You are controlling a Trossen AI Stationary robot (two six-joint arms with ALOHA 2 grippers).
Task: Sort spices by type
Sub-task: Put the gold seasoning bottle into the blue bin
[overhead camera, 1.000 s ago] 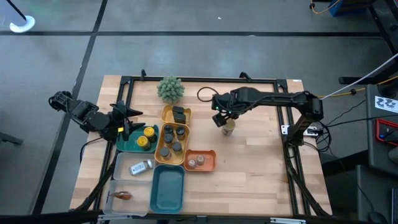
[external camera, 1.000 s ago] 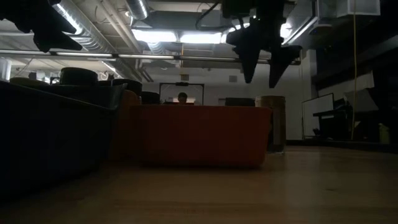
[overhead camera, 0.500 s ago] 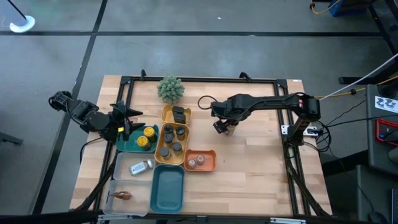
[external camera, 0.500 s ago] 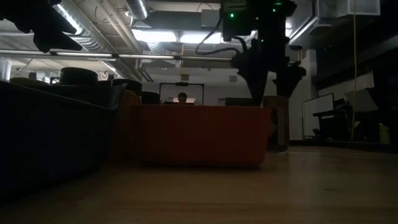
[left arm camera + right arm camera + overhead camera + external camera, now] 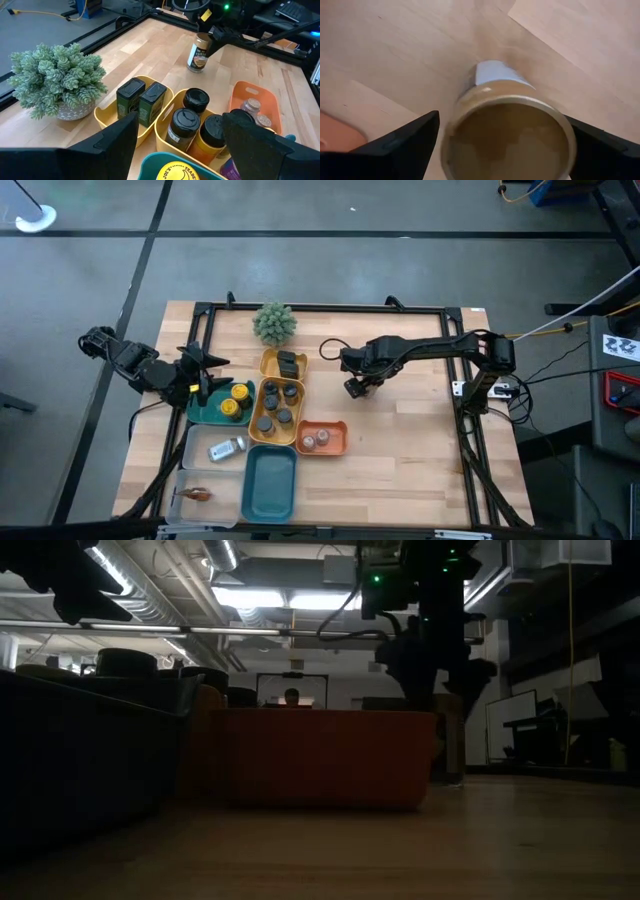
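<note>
High view: right gripper (image 5: pixel 358 383) is low over the bare wood right of the trays, directly above a lone brown-capped spice jar (image 5: pixel 199 52) that stands upright on the table (image 5: pixel 420 450), well apart from the other spices. Right wrist view looks straight down on that jar's cap (image 5: pixel 509 134); one dark finger (image 5: pixel 400 145) sits on each side of it, spread wide, straddling the jar with a gap on both sides, not closed on it. Left wrist view confirms the jar standing free on the wood under the right arm. Left gripper (image 5: pixel 200 375) waits at the left edge of the table beside the teal tray (image 5: pixel 205 412), fingers wide apart, holding nothing. Sorted so far: two dark green tins (image 5: pixel 140 101) in the far compartment of the yellow tray (image 5: pixel 268 430), dark-capped jars (image 5: pixel 192 120) in its larger compartment, two small jars (image 5: pixel 316 440) in the orange tray (image 5: pixel 338 442), yellow-lidded jars (image 5: pixel 234 398) in the teal tray. Fuzzy green plant (image 5: pixel 273 322) sits at the back edge. Low view is too dark to add detail.
</note>
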